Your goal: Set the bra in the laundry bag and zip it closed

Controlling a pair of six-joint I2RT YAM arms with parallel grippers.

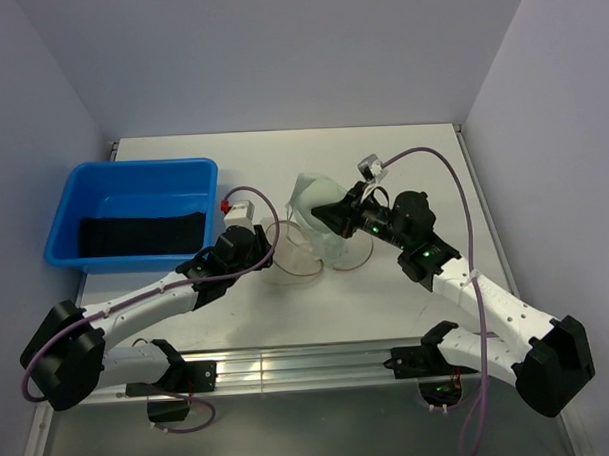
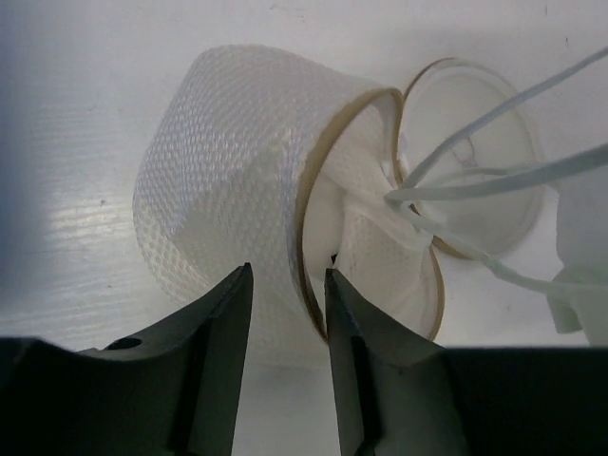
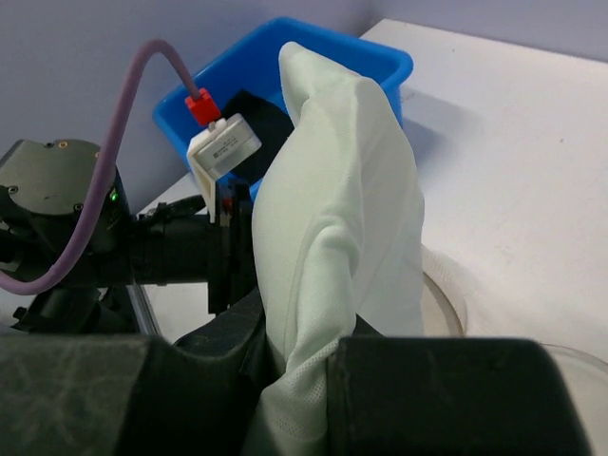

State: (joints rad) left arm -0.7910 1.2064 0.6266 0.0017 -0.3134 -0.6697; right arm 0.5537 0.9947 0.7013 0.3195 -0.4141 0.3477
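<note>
The laundry bag (image 2: 228,171) is lying on its side on the white table (image 1: 387,310), its tan-rimmed mouth turned away from the blue tub (image 1: 142,166). Its round lid flap (image 2: 475,152) is lying open flat just beside that mouth.

The left gripper (image 2: 287,285) is straddling the bag's mesh wall right at the rim, one finger outside the bag and the other on the mouth side. Mesh is filling the gap between the jaws, but I cannot tell whether they are actually pinching it.

The right gripper (image 3: 309,385) is clamping the bra (image 3: 342,218), which is standing up out of the jaws as a folded pale cup. From overhead the bra is hanging directly above the bag's mouth, with its lower fabric drooping down to the rim. Thin pale straps (image 2: 494,174) are trailing out of the bag's mouth and across the lid flap.

A black cloth (image 1: 145,234) is lying inside the tub, well apart from the bag.
</note>
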